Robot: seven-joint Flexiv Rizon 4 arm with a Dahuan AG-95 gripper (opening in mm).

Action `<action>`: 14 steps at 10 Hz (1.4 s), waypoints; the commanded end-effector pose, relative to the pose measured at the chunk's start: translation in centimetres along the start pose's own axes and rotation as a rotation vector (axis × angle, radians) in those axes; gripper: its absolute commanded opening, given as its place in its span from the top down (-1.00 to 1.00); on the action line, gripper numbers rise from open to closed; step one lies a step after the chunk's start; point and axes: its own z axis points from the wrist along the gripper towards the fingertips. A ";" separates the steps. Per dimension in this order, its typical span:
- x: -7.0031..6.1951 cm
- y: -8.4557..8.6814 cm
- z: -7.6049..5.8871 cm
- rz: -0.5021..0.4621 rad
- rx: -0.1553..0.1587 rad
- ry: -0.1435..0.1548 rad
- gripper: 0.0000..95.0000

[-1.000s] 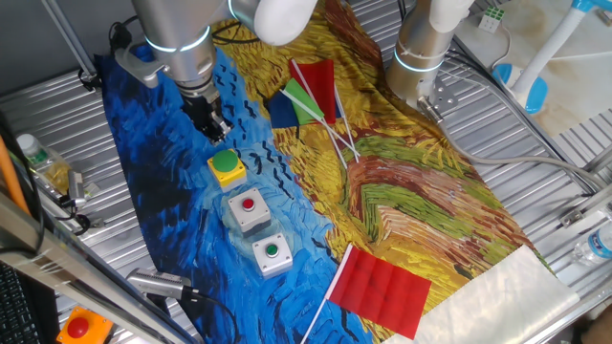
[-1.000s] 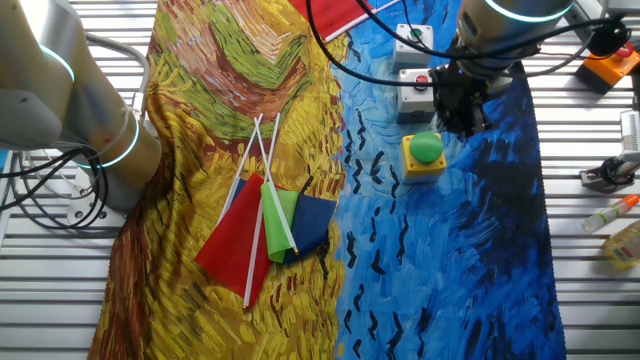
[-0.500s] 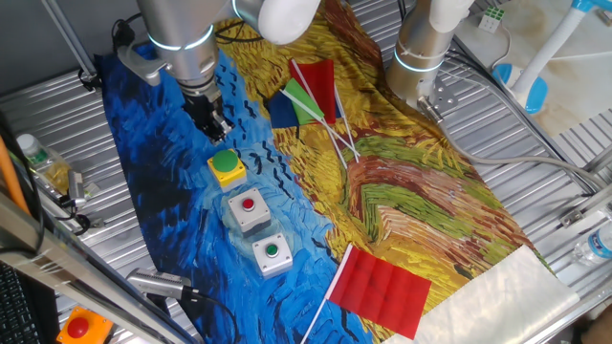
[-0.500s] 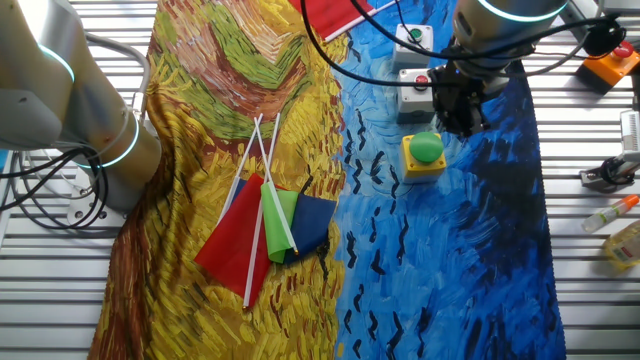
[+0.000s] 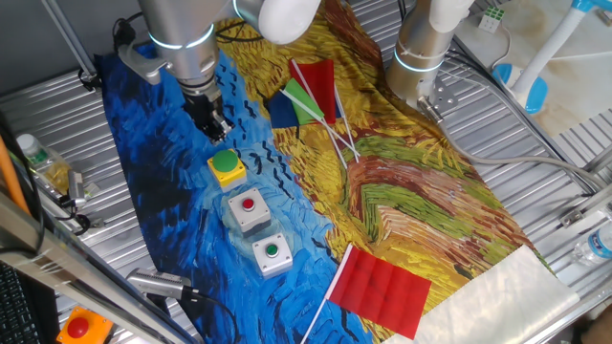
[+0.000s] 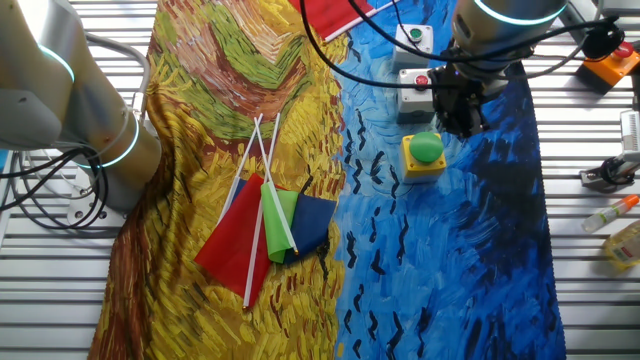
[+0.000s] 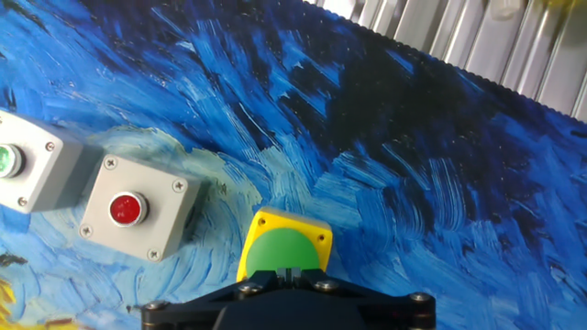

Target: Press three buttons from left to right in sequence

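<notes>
Three button boxes stand in a row on the blue part of the painted cloth. The yellow box with the green dome cap (image 5: 228, 164) (image 6: 427, 150) (image 7: 284, 252) is first. The grey box with the red cap (image 5: 249, 205) (image 6: 420, 82) (image 7: 128, 209) follows, then the grey box with the green cap (image 5: 272, 252) (image 6: 413, 35) (image 7: 9, 160). My gripper (image 5: 212, 129) (image 6: 462, 125) (image 7: 289, 273) hangs just above and beside the green dome. Its fingertips are shut together and hold nothing.
Red, green and blue flags (image 5: 306, 96) (image 6: 265, 225) lie on the yellow part of the cloth, and one red flag (image 5: 378, 287) lies near its end. An orange box with a red button (image 5: 76, 328) (image 6: 612, 62) sits off the cloth. A second arm's base (image 5: 426, 48) (image 6: 60, 100) stands at the cloth's edge.
The arm has stayed still. The buttons and flags have not moved.
</notes>
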 end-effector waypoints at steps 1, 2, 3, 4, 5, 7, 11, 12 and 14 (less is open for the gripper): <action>-0.2 -0.1 0.1 -0.005 -0.009 0.020 1.00; -0.2 -0.1 0.1 -0.011 -0.013 0.026 1.00; -0.2 -0.1 0.1 -0.014 -0.015 0.030 1.00; -0.2 -0.1 0.1 -0.018 -0.016 0.034 1.00; -0.2 -0.1 0.1 -0.018 -0.016 0.034 1.00; -0.2 -0.1 0.1 0.000 0.007 -0.003 1.00; -0.2 -0.1 0.1 0.023 0.033 -0.011 1.00; -0.2 -0.1 0.1 0.022 0.032 -0.008 1.00; -0.2 -0.1 0.1 0.014 0.033 -0.009 1.00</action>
